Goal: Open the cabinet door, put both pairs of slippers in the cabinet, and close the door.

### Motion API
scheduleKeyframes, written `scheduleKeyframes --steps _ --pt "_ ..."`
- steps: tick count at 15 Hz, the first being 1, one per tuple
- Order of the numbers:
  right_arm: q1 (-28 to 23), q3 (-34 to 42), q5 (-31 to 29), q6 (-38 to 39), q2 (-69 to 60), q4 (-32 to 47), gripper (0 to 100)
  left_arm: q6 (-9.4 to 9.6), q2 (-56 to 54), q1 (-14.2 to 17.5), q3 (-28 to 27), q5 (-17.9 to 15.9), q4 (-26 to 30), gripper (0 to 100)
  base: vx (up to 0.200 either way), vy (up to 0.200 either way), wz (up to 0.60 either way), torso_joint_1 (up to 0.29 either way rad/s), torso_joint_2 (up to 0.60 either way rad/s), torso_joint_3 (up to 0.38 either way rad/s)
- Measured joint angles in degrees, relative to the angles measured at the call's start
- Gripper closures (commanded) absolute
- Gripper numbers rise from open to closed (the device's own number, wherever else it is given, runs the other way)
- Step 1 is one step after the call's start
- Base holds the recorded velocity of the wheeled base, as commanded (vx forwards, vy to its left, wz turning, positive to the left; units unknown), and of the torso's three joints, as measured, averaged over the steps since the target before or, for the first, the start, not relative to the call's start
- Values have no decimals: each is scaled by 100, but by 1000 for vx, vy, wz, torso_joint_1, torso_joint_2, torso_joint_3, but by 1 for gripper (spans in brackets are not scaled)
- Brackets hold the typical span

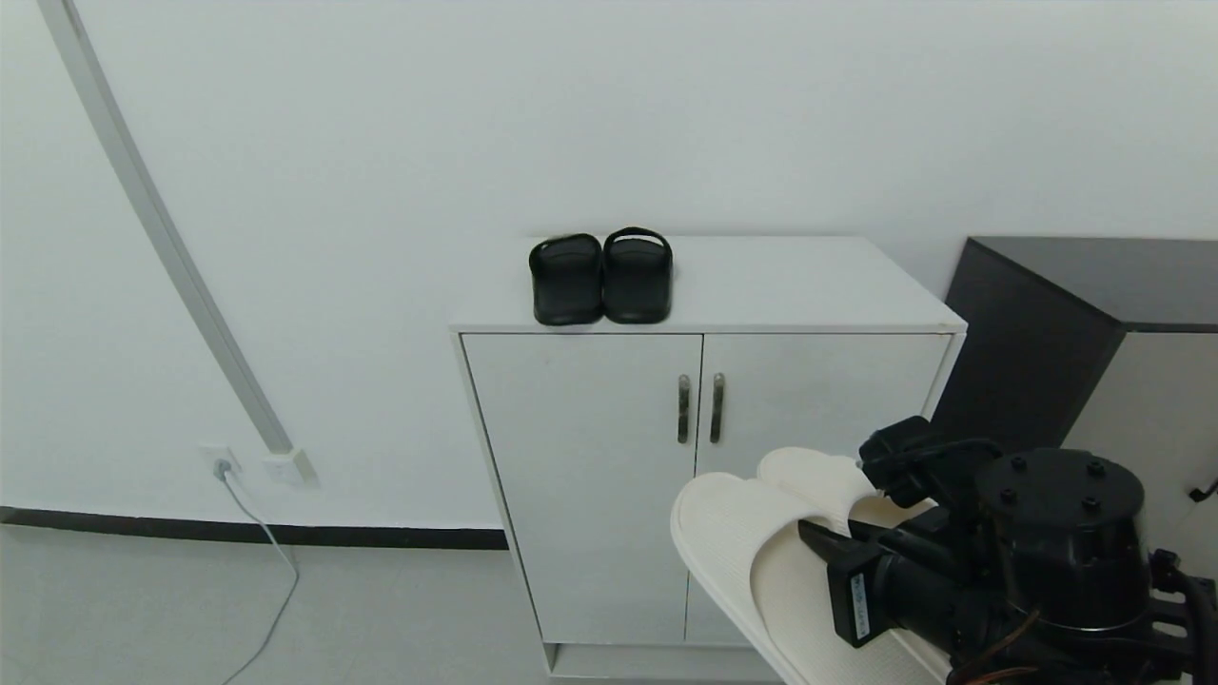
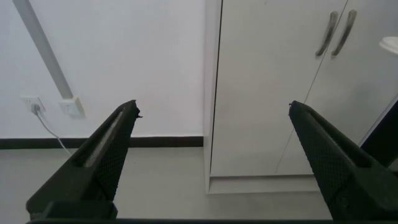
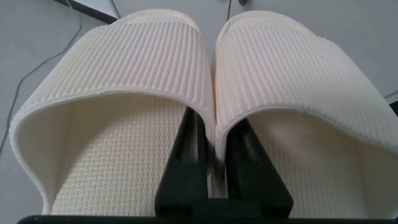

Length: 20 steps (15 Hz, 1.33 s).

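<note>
While the right gripper (image 3: 214, 149) pinches the white slippers (image 1: 733, 533) at five o'clock before the shut cabinet (image 1: 590, 495), black slippers (image 1: 601, 278) at twelve on top, the wide-spread left gripper (image 2: 211, 109) may slip off the slim, close-set handles (image 1: 683, 408).

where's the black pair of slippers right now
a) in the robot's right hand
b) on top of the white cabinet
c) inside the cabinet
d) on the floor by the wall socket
b: the pair of black rubber slide slippers sits side by side on top of the white two-door cabinet, whose doors are shut, while the right hand grips the pair of cream ribbed slippers.
</note>
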Motion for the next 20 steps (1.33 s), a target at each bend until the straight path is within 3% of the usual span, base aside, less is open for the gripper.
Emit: scheduleKeyframes --steps 12,20 --pt "16 13 6 -10 35 -18 100 54 0 0 0 -24 0 0 0 0 0 -146 475 327" --pt "13 61 34 -7 82 -21 100 82 2 0 0 -35 13 0 0 0 0 -39 366 322"
